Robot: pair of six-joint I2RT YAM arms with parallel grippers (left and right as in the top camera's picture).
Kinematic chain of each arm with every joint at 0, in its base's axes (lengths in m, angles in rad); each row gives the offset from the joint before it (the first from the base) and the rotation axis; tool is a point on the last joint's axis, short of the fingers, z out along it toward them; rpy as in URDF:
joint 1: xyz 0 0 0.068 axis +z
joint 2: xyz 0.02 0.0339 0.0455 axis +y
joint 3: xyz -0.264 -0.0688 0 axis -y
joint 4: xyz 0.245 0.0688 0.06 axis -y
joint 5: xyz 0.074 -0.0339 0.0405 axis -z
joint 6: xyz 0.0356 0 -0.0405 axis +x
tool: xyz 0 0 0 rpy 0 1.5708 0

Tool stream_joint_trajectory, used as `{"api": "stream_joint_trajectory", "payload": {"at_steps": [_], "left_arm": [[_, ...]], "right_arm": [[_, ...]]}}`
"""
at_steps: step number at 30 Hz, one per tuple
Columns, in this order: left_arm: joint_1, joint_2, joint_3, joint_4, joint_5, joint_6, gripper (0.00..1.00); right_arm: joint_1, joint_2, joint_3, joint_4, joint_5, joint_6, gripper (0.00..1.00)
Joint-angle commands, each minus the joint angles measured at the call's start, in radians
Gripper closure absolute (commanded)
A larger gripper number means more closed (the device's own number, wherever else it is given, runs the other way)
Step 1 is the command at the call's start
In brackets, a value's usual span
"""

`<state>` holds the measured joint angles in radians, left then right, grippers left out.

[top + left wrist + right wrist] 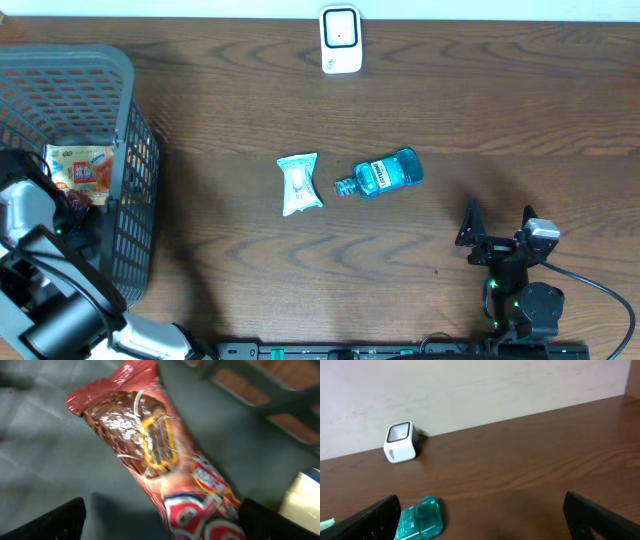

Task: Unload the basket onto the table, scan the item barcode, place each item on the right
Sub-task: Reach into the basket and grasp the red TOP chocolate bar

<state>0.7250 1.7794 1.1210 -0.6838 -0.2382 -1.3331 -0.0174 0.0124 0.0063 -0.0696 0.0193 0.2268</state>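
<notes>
A red snack wrapper (165, 460) with a chocolate bar pictured on it lies on the grey basket floor. My left gripper (162, 525) stands open over its lower end, with the right finger close beside the wrapper and the left finger well apart. The white barcode scanner (340, 40) stands at the table's far edge. A teal packet (298, 184) and a blue bottle (385, 173) lie mid-table. My right gripper (498, 232) hovers open near the front right, facing the blue bottle (420, 519) and the scanner (400, 442), with nothing between its fingers.
The grey mesh basket (135, 120) fills the left side of the table, and my left arm reaches down into it. An orange-and-white snack packet (78, 168) also lies inside. A pale box edge (300, 495) shows beside the wrapper.
</notes>
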Motion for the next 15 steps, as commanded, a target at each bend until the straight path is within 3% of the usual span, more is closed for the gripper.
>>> {"api": "stream_joint_trajectory", "payload": {"at_steps": [1, 4, 8, 15], "left_arm": [[0.011, 0.016, 0.002, -0.012, -0.016, 0.014, 0.57], [0.011, 0.016, 0.002, -0.017, -0.016, 0.062, 0.92], [0.011, -0.010, 0.002, -0.053, 0.035, 0.134, 0.93], [0.011, -0.301, 0.023, -0.044, 0.176, 0.249, 0.93]], "right_arm": [[-0.002, -0.006, -0.001, -0.003, 0.005, 0.001, 0.01], [-0.002, -0.006, -0.001, -0.003, 0.005, 0.001, 0.01], [-0.002, -0.006, -0.001, -0.003, 0.005, 0.001, 0.01], [-0.002, -0.006, -0.001, -0.003, 0.005, 0.001, 0.01]]}}
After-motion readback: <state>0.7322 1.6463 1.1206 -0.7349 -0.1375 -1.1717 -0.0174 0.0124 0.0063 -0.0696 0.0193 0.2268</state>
